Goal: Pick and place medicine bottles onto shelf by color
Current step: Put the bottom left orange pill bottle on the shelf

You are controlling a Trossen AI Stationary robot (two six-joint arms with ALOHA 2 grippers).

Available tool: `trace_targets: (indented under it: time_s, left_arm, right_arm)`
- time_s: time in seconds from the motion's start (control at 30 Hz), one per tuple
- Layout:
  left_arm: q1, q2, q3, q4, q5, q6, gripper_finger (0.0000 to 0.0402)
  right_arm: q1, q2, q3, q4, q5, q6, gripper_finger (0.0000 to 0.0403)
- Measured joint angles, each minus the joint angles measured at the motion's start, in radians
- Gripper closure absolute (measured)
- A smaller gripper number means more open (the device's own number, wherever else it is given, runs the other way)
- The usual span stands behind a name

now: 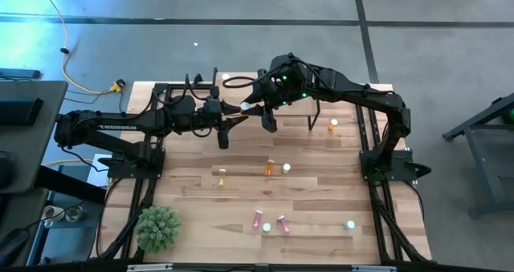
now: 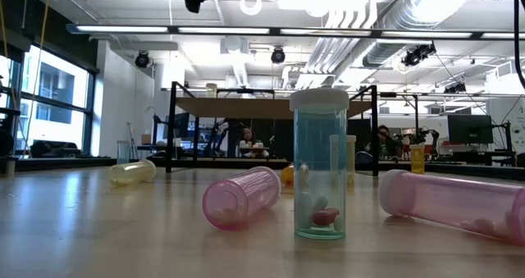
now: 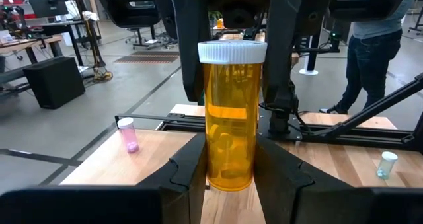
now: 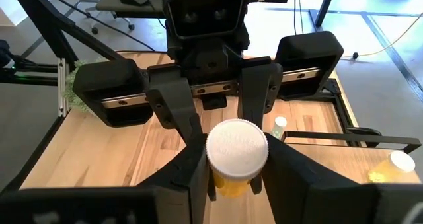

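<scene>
An orange medicine bottle (image 3: 231, 118) with a white cap (image 4: 236, 148) stands upright in the air over the far middle of the table, between my two grippers. My left gripper (image 3: 231, 181) comes from the table's left and is shut on the bottle's lower body. My right gripper (image 4: 236, 181) comes from the right and is shut on its top. In the high view the two meet at the cap (image 1: 245, 106). The shelf (image 2: 246, 106), a light-wood board on black legs, stands at the table's far side. My left gripper pinches the bottle's lower body (image 3: 210, 164) between its two fingers, which come level from the table's left. The bottle stands upright and lifted clear of the table. My right gripper has its fingers (image 4: 192, 174) on either side of the cap end (image 4: 218, 159), slanting down from the right. It closes on the cap and the body just under it.
Loose bottles lie on the table: two yellow (image 1: 222, 174) and one orange (image 1: 269, 168) in the middle, two pink (image 1: 258, 220) and two green (image 1: 350, 224) nearer. Another orange one (image 1: 333, 126) stands far right. A green plant (image 1: 157, 228) sits near left.
</scene>
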Motion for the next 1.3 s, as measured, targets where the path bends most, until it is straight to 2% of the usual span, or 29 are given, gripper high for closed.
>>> trace_targets:
  time_s: [0.17,0.3,0.5,0.7,1.0,1.2,1.3]
  left_arm:
    - [0.000,0.000,0.000,-0.001,-0.002,0.000,0.0301]
    - [0.000,0.000,0.000,-0.004,-0.002,-0.008,0.0282]
    - [0.000,0.000,0.000,-0.004,-0.003,-0.103,0.0230]
    - [0.002,-0.002,0.000,-0.004,-0.050,-0.140,0.0192]
    - [0.049,-0.007,0.000,0.001,-0.058,-0.141,0.0188]
    - [0.082,-0.007,0.000,0.000,-0.058,-0.142,0.0188]
    - [0.094,-0.007,0.000,0.000,-0.058,-0.140,0.0188]
  right_arm:
    - [0.000,0.000,0.000,0.000,-0.001,0.006,0.0294]
    - [0.000,0.000,0.000,-0.005,0.000,0.029,0.0294]
    - [0.000,-0.011,0.000,-0.026,0.076,0.030,0.0294]
    - [-0.013,-0.055,0.000,-0.039,0.169,0.028,0.0295]
    - [-0.068,-0.175,0.000,-0.094,0.288,0.018,0.0295]
    - [-0.127,-0.238,0.000,-0.097,0.378,-0.044,0.0295]
    - [-0.171,-0.244,-0.001,-0.111,0.368,-0.052,0.0295]
